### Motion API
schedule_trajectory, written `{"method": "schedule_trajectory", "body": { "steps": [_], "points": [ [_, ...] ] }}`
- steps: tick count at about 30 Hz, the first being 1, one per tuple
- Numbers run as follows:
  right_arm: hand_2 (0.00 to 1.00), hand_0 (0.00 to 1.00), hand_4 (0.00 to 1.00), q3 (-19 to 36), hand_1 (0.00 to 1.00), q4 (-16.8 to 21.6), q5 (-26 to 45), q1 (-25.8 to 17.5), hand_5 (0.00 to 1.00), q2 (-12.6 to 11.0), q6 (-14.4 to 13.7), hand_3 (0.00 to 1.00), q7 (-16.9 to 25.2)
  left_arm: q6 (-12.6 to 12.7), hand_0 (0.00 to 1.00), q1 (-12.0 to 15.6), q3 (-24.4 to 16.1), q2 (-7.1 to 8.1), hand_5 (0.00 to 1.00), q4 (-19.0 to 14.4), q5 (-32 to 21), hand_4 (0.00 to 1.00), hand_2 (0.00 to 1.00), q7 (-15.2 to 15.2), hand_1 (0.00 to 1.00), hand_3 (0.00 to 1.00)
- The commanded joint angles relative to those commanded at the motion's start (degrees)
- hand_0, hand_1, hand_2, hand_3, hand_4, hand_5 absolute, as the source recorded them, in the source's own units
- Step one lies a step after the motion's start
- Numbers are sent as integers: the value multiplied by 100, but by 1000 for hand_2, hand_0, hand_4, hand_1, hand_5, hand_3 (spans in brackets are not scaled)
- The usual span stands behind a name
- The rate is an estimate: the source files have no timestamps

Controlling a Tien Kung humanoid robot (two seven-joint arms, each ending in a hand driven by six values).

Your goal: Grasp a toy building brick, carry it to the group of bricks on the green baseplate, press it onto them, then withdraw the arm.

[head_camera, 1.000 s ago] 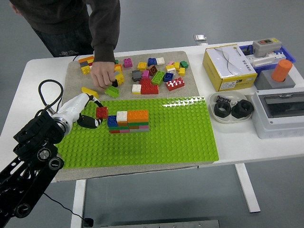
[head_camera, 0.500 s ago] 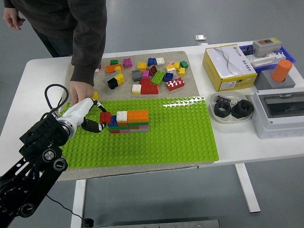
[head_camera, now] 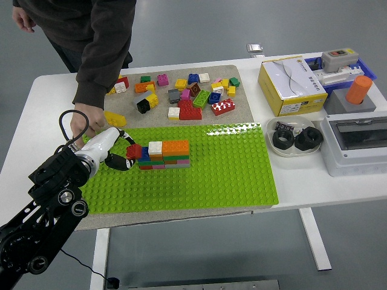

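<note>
Red brick: pinched in the left hand, touching the left end of the stack, beside its blue brick.
Left hand: fingers curled round the red brick.
Stack: on the green baseplate, left of middle.
Person's hand: at the baseplate's far left corner, beside a yellow brick.
Loose bricks: on the grey mat beyond.

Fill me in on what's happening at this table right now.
The robot's left hand holds a red toy brick at the left end of the stacked multicoloured bricks on the green studded baseplate. A person's hand at the far side rests near the baseplate's left corner, beside a loose yellow brick. The right arm is out of view.
</note>
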Motion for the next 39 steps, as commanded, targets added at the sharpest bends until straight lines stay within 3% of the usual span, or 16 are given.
{"method": "schedule_trajectory", "body": {
  "steps": [22, 39],
  "points": [
    [735, 734, 633, 75, 677, 0, -57, 20, 998, 2, -11, 847, 2, 26, 933, -73, 94, 50, 2, -192, 180, 694, 874, 0, 917, 434],
    [733, 734, 634, 83, 676, 0, -60, 32, 998, 4, -18, 847, 15, 189, 931, -187, 388, 1, 2, 16, 221, 703, 867, 0, 912, 436]
  ]
}}
